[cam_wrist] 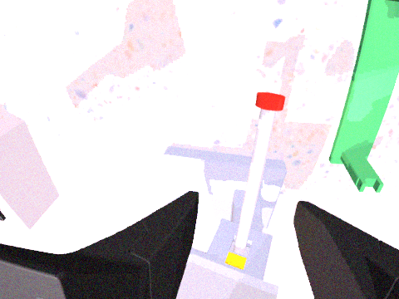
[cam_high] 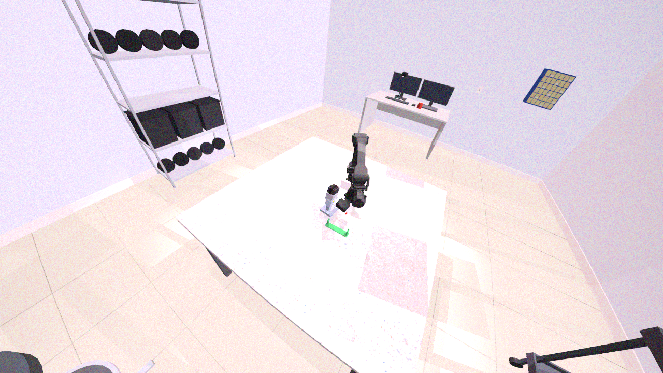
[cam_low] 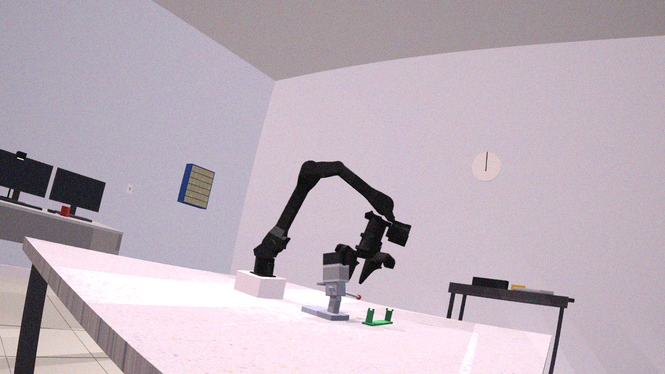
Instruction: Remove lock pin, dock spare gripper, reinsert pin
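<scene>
Half-open, empty gripper hovers above the slim white pin (red-capped).

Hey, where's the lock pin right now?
The lock pin sits through the grey mount, red cap sticking out toward the green cradle; in the wrist view it shows between the open fingers.

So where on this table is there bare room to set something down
Bare stretches: the near table half in front of the mount, and past the green cradle. Crowded: around mount, lock pin and the open end effector above.
</scene>
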You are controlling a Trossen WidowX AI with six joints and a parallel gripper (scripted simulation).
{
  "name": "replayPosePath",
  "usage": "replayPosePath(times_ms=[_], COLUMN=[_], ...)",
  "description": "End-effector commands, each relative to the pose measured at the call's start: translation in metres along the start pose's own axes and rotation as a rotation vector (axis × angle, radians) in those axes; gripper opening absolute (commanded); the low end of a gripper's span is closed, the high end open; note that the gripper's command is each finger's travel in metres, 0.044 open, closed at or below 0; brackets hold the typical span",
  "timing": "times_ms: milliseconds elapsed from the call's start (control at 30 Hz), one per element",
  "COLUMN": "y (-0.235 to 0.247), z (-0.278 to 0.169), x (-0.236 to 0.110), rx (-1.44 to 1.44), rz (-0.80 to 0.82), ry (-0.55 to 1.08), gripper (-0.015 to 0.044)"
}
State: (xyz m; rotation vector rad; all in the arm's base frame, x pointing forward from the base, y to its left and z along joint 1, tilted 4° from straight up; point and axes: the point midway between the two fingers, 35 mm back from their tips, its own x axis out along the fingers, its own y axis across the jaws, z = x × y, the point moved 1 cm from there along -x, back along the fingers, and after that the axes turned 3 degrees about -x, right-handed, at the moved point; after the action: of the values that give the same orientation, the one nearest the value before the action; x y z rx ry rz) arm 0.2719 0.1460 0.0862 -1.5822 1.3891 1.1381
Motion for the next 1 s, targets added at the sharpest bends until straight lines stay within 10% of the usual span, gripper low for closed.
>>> replayPosePath(times_ms=[0, 400, 700, 967], y=[0.000, 0.001, 0.001, 0.001], z=[0.004, 0.010, 0.007, 0.007], x=[-0.009, -0.028, -0.021, -0.021], rx=[0.001, -0.006, -0.008, -0.008], rz=[-0.001, 0.002, 0.003, 0.003], ry=[-0.002, 0.007, 0.011, 0.011], gripper=[0.0200, 0.0200, 0.0436, 0.0440])
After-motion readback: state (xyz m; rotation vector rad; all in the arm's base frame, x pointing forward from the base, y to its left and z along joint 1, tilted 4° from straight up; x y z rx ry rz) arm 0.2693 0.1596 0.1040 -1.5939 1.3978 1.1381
